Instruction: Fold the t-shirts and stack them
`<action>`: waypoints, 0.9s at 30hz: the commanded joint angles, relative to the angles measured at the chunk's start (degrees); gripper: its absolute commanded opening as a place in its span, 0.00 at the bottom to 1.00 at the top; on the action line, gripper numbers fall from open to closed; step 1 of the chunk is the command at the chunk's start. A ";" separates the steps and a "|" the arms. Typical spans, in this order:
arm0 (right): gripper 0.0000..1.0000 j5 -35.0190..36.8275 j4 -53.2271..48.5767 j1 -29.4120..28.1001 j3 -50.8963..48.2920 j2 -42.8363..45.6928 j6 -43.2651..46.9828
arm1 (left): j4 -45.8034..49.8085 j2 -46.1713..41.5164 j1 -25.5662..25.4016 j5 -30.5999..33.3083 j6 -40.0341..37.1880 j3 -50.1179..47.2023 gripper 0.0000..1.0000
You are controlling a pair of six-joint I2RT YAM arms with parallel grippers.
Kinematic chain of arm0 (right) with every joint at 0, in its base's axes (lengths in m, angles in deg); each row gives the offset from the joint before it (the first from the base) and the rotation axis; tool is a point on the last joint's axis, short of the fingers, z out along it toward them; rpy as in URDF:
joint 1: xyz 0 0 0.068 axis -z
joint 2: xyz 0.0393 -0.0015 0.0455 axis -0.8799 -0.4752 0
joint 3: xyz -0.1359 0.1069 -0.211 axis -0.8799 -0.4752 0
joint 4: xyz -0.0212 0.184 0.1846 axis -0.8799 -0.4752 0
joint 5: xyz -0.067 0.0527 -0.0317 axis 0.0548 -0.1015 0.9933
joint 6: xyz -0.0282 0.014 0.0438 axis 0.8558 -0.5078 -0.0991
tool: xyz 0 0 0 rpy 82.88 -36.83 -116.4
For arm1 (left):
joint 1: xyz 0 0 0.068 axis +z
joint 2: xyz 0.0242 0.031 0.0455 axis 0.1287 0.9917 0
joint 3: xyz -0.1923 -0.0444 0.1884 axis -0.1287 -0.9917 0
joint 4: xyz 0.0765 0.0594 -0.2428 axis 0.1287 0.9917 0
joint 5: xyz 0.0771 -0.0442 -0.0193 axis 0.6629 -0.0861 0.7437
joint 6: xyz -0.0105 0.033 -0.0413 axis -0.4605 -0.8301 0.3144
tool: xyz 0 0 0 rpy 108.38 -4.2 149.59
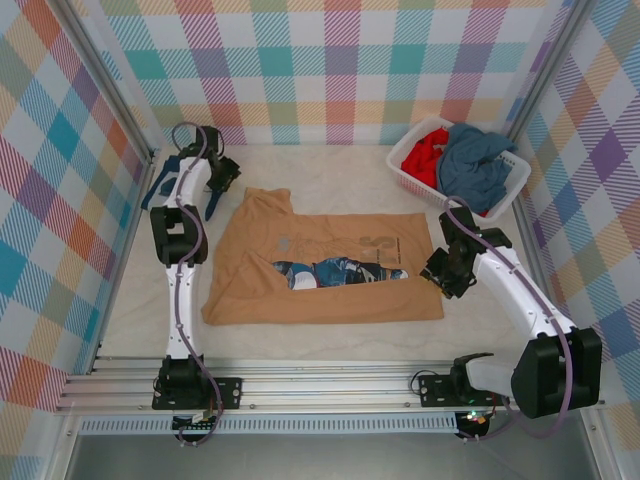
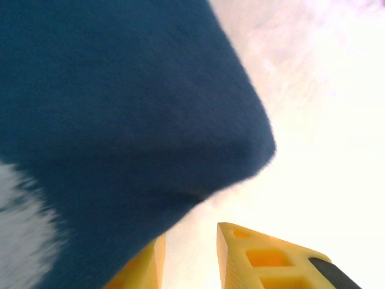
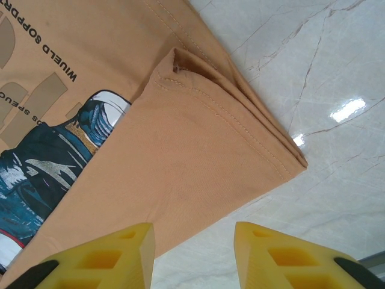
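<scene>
A tan t-shirt [image 1: 320,265] lies spread on the table's middle, its lower part folded up so the blue-and-white print [image 1: 338,270] peeks through a gap. My right gripper [image 1: 438,268] hovers open at the shirt's right edge. In the right wrist view the folded tan corner [image 3: 198,156] lies just ahead of the right gripper [image 3: 194,232], with nothing between the fingers. A navy t-shirt [image 1: 158,188] sits at the far left under my left arm. My left gripper [image 1: 214,192] is beside it. Up close, navy fabric [image 2: 120,102] overlaps one finger of the left gripper [image 2: 189,232]; bare table shows in the gap.
A white slatted basket [image 1: 404,168] stands at the back right, holding a red shirt [image 1: 425,158] and a grey-blue shirt [image 1: 478,165]. Plaid walls close in on three sides. The pale marbled tabletop [image 3: 325,90] is bare to the right of the tan shirt.
</scene>
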 commanded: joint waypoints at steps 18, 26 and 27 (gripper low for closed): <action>0.46 -1.54 -2.15 -0.71 -1.51 4.01 2.21 | -11.99 6.38 3.05 -9.30 10.71 11.05 0.45; 0.52 -1.64 1.99 4.38 1.52 0.17 7.65 | -3.05 -7.78 0.82 -2.44 6.28 6.61 0.67; 0.52 -1.74 2.57 5.26 2.23 -0.68 8.15 | -1.93 -10.31 0.56 -1.71 5.97 4.87 0.67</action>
